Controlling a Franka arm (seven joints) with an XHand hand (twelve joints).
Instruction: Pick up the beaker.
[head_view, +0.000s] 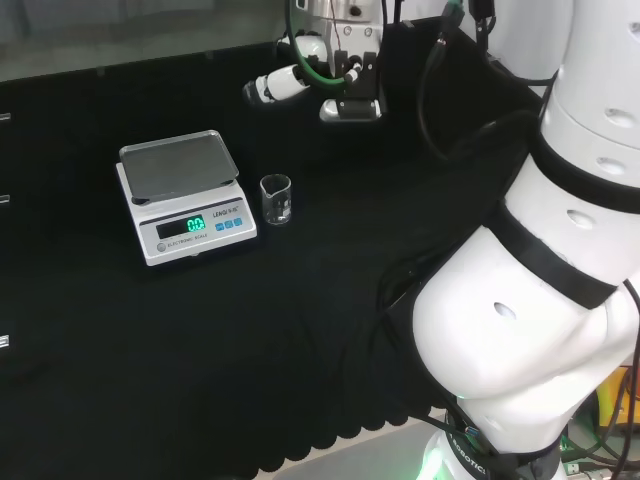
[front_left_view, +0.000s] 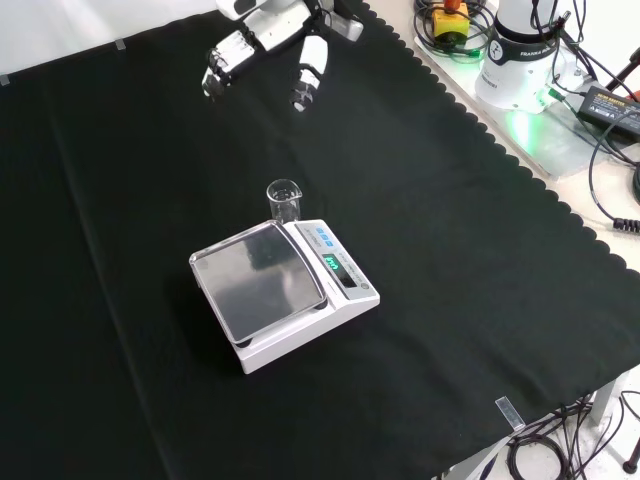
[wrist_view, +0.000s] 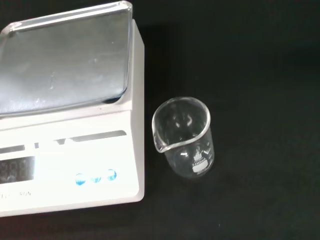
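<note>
the hand (front_left_view: 268, 45) hangs above the black cloth (front_left_view: 120, 300) at the top of the front view, fingers spread and fairly straight, thumb apart from them, holding nothing. in the head view it sits high at the far edge of the bench, well apart from the scale (head_view: 185, 197) and to the scale's upper right.

taking the scale as the landmark: the beaker (front_left_view: 284, 202) stands upright on the cloth just beside it, on the side nearest the hand in the front view, and just to the right of its button panel in the head view. the wrist view looks down on the beaker (wrist_view: 184, 137) with its spout turned toward the scale body, a narrow strip of cloth between the two; whether they touch i cannot tell for sure. the beaker looks empty, and the scale's pan (wrist_view: 62, 62) carries nothing.

as for progress, the pickup looks barely begun: no contact and no grasp yet. left to do, by my judgement, is the descent to the beaker, closing round it, and the lift clear of the scale.
</note>
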